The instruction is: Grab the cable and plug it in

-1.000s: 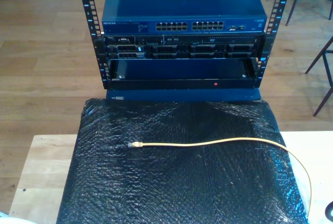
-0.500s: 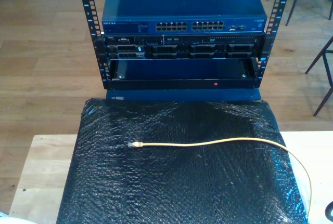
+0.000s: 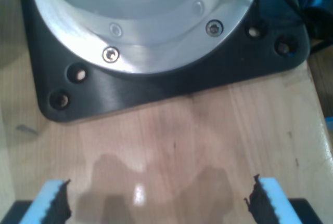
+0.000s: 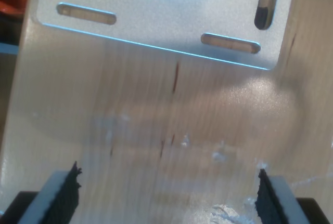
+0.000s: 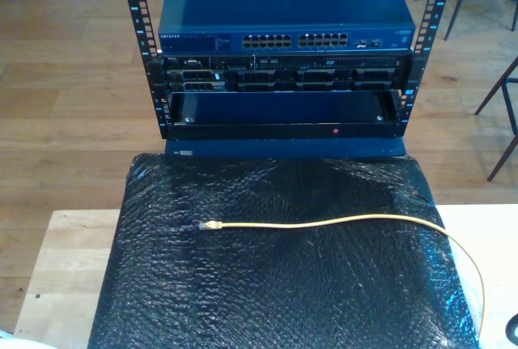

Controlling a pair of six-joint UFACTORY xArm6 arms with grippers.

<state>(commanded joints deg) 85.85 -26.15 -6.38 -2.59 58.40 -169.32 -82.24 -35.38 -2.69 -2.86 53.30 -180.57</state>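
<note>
Yellow cable (image 5: 340, 221) lies across the black mat (image 5: 283, 284) in the exterior view, its long axis side to side, plug (image 5: 206, 225) pointing to that view's left, below the rack (image 5: 283, 57). My first gripper (image 3: 158, 203) hangs released over bare table (image 3: 171, 146) beside a black base (image 3: 156, 89). My second gripper (image 4: 166, 198), fingers (image 4: 65, 195) spread, faces table by a metal plate (image 4: 156, 21).

1. A black bubble-wrap sheet (image 5: 283, 284) covered most of a pale wooden table (image 5: 61, 268).
2. Beyond it stood a black rack (image 5: 139, 41) holding a blue network switch (image 5: 283, 9).
3. Below sat what appeared to be a server (image 5: 283, 75).
4. Chair legs (image 5: 502, 98) stood at the exterior view's right.
</note>
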